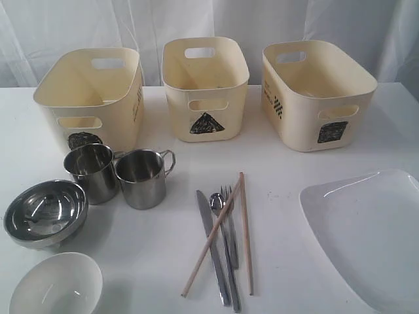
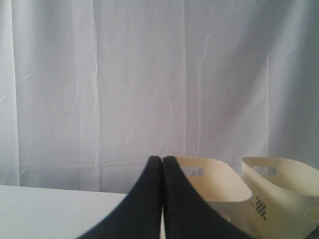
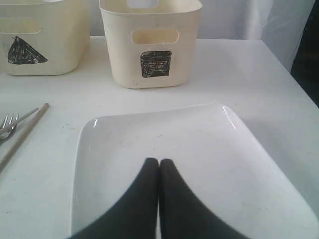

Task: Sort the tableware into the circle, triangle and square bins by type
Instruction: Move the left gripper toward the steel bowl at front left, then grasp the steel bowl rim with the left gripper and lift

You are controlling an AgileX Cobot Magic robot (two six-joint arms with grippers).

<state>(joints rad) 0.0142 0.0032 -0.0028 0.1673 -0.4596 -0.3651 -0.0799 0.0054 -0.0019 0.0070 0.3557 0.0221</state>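
Note:
Three cream bins stand at the back of the table: circle bin (image 1: pixel 91 95), triangle bin (image 1: pixel 205 78), square bin (image 1: pixel 316 91). Two steel mugs (image 1: pixel 91 172) (image 1: pixel 142 178), a steel bowl (image 1: pixel 46 212) and a white bowl (image 1: pixel 55 285) sit at the front left. Knife (image 1: pixel 213 251), spoon (image 1: pixel 224 248), fork (image 1: pixel 230 229) and two wooden chopsticks (image 1: pixel 245 222) lie in the middle. The white plate (image 1: pixel 366 232) lies at the right. Neither arm shows in the exterior view. My left gripper (image 2: pixel 162 158) is shut and empty, facing the curtain. My right gripper (image 3: pixel 159 161) is shut and empty above the plate (image 3: pixel 149 144).
A white curtain (image 1: pixel 209 26) hangs behind the table. In the right wrist view the square bin (image 3: pixel 151 42) stands beyond the plate, the triangle bin (image 3: pixel 42 37) beside it, and the table's edge (image 3: pixel 291 72) runs past the plate.

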